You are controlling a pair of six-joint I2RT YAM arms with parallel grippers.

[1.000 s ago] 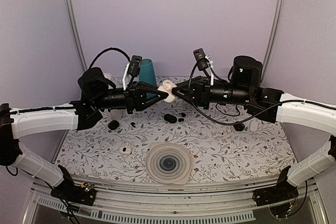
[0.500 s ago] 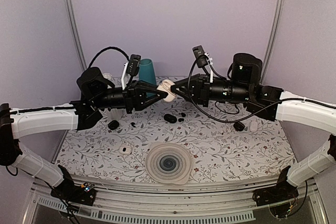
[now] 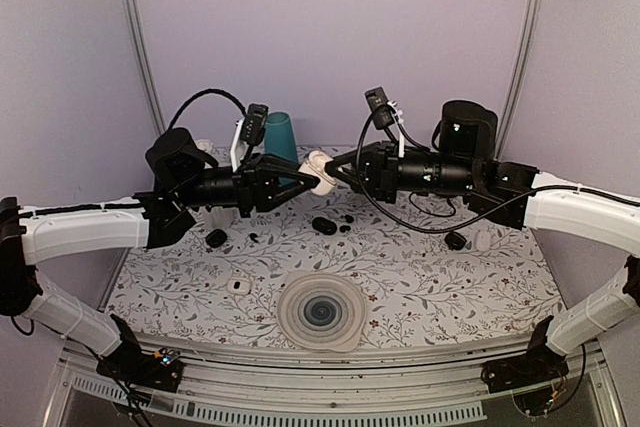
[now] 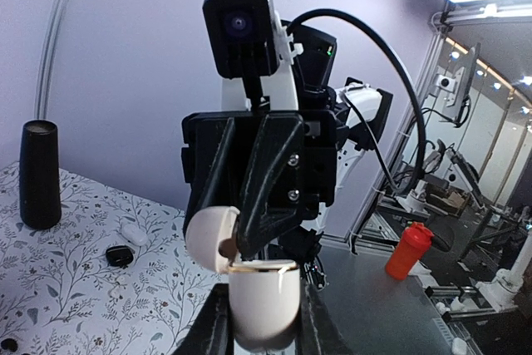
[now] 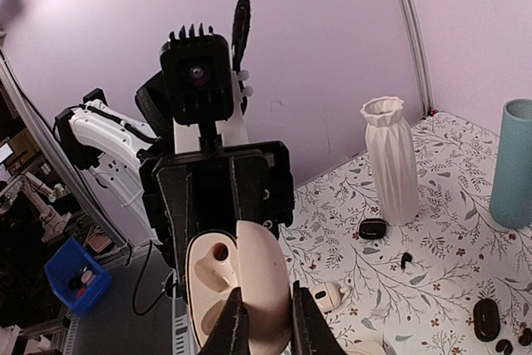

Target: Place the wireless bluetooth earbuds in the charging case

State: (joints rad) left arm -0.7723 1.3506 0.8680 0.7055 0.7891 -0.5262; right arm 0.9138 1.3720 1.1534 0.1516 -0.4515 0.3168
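Earbuds: the two tiny black earbuds (image 3: 346, 228) lie loose on the table (image 3: 450, 287), below the spot where the two grippers meet. Neither gripper touches them.
Neighbour of the earbuds: a larger black oval case (image 3: 322, 225) sits just beside them, on the left gripper's side.
Charging case: the cream charging case (image 4: 262, 297) is held up in the air between the two arms, well above the table, with its mouth toward the right gripper.
Lid: the lid (image 5: 262, 280) is swung open. In the right wrist view a round socket shows in the base next to it.
Left gripper: the left gripper (image 4: 264, 326) is clamped on the case body, one finger on each side.
Right gripper: the right gripper (image 5: 268, 330) faces the left one tip to tip. Its fingers are drawn in narrow on either side of the open lid, pinching it.
Beyond the grippers: a teal cup (image 3: 281, 135) stands behind the left gripper, toward the back wall.
Toward the bases: a round swirl-patterned mat (image 3: 320, 312) lies on the table below the grippers.
Left-arm side: a black pebble-like case (image 3: 216, 238) lies under the left arm.
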